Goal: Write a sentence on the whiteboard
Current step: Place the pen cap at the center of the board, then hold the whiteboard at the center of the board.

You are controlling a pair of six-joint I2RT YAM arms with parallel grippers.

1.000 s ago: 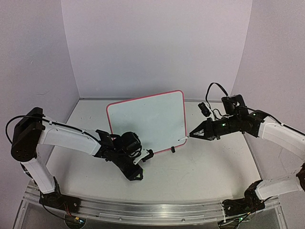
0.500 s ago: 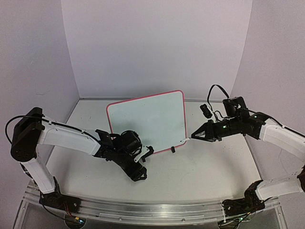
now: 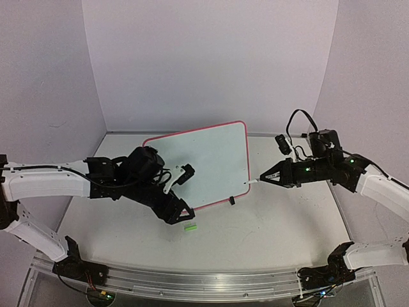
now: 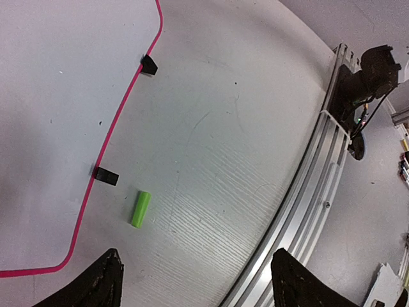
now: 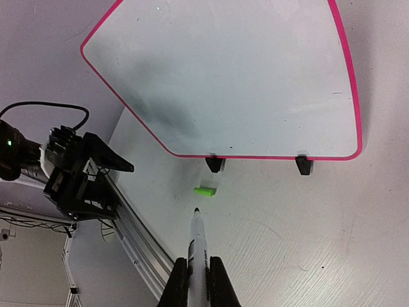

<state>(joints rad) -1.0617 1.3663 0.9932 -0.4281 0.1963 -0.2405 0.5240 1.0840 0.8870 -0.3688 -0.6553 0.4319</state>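
The left claw (image 3: 187, 194) stands spread wide and holds nothing between its fingers (image 4: 105, 281). It hangs above the near left corner of the whiteboard (image 3: 204, 153) and the strip of surface (image 3: 268, 224) in front of it. Under this claw a small green cap (image 3: 190, 226) lies flat on the surface, just beside the left one of the two black clip feet (image 4: 106, 176) and a little in front of the red-pink frame.

The right claw (image 3: 264, 178) is pressed together on a white marker (image 5: 197, 246), which sticks out straight between its two fingers (image 5: 179, 284). The dark tip of the marker is bare and points to the left. From above, the tip comes right to the frame near the board's near right corner. Whether it touches the frame, I cannot tell.

The whiteboard is in the middle of the surface, between the two arms and nearer to the back wall than to the arm bases. Its glossy white face is turned up and toward the arms. The two clip feet sit on its near edge and rest on the surface. In the right wrist view, a soft grey shade lies over the left part of the face.

Along the near edge of the surface runs a ribbed aluminium rail (image 4: 307, 204).
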